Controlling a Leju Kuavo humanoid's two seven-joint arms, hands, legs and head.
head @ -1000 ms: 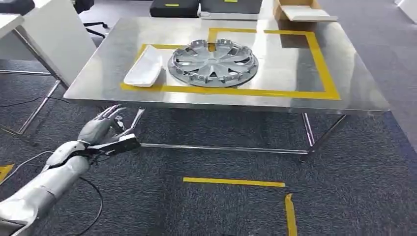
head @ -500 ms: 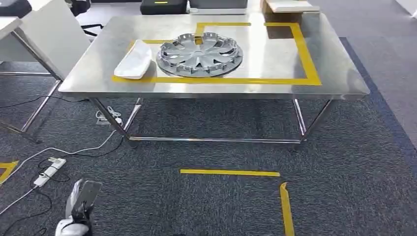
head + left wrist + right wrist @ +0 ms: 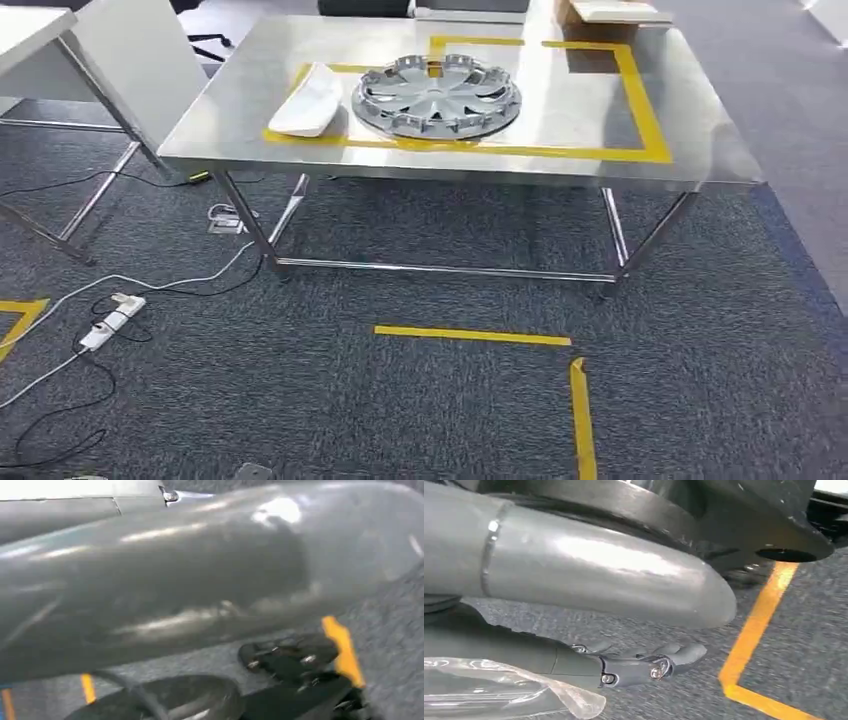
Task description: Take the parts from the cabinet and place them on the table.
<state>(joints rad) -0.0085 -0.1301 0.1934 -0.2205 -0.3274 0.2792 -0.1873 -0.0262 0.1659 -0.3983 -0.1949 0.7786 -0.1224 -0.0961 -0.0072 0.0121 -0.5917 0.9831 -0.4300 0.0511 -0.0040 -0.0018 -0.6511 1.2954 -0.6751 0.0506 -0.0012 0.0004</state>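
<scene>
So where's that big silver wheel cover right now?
In the head view the wheel cover lies flat on the metal table, inside the yellow tape outline, left of the table's middle, with a white part just to its left.

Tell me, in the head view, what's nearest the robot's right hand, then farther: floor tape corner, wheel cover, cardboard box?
1. Floor tape corner, on the carpet by the right hand.
2. Wheel cover, on the table.
3. Cardboard box, beyond the table's far edge.

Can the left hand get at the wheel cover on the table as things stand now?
Probably not yet. The wheel cover lies by the front tape line on the table, beside the white part, with open carpet before it. Nothing blocks the way; the robot likely must step closer.
</scene>
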